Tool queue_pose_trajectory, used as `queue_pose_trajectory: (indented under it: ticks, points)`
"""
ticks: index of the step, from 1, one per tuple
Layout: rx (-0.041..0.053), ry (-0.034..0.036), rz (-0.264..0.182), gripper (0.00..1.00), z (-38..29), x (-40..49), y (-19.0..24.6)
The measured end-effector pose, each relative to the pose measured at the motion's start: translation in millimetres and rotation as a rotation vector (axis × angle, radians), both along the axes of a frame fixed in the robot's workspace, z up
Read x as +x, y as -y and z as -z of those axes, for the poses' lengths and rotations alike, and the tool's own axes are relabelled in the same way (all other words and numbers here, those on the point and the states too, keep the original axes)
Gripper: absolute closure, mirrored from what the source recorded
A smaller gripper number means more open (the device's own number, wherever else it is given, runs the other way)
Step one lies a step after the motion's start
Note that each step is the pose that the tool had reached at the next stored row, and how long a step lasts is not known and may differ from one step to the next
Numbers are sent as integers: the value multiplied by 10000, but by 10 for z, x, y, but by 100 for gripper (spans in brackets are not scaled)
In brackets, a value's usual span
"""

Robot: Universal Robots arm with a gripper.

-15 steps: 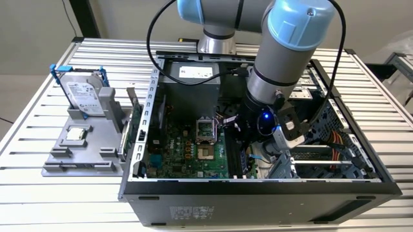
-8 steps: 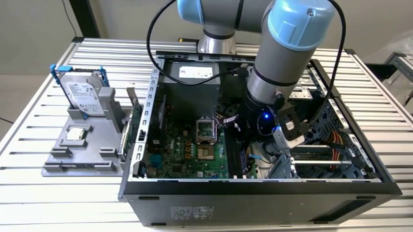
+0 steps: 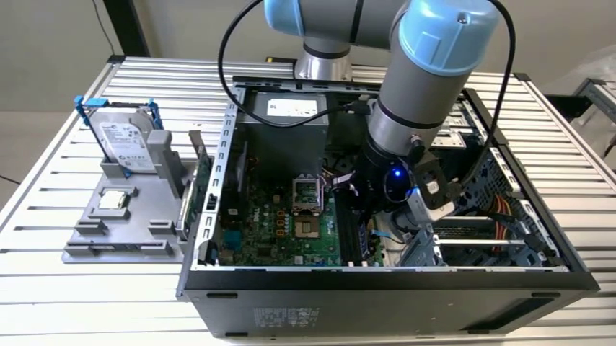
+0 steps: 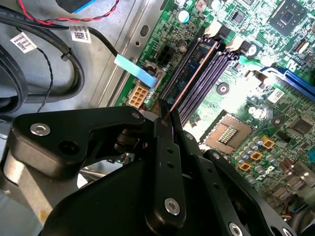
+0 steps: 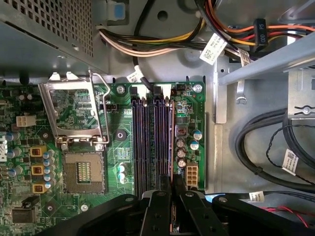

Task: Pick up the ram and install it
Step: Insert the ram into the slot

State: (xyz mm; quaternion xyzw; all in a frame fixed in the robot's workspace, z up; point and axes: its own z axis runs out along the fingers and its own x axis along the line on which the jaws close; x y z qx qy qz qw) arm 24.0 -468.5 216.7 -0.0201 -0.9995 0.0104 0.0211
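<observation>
Exterior view: the robot arm (image 3: pixel 414 108) reaches down into the open computer case (image 3: pixel 385 277). The gripper (image 3: pixel 371 216) is low inside, just over the green motherboard (image 3: pixel 279 223).

On the table (image 3: pixel 86 288), at about 9 o'clock from the case, sits a gray tray (image 3: pixel 115 238). A silver hard drive (image 3: pixel 125 144) in a blue frame stands up in it. A small square chip (image 3: pixel 115 200) lies flat on the tray, at 6 o'clock from the drive.

Second wrist view: the black fingers (image 4: pixel 167 152) are pressed together on the ram (image 4: pixel 189 78). We see the ram edge-on, as a long thin stick. It runs from the fingers toward 1 o'clock. It sits in line with the dark slots (image 4: pixel 204 81), at the outer one near the board's edge. I cannot tell if it is pushed all the way in.

First wrist view: the gripper (image 5: pixel 172 189) is at 6 o'clock, and the ram (image 5: pixel 172 142) shows as a thin line going up to 12 o'clock beside the long dark slots (image 5: pixel 147 142). The open chip socket (image 5: pixel 81 172) is at 9 o'clock from the slots. A bunch of colored wires (image 5: pixel 147 42) lies at 12 o'clock.
</observation>
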Motion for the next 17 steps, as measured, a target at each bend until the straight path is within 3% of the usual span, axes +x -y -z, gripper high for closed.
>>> queue_pose_trajectory:
  ticks: [17]
  points:
    - [3,-3,-240,100,25,-4,0]
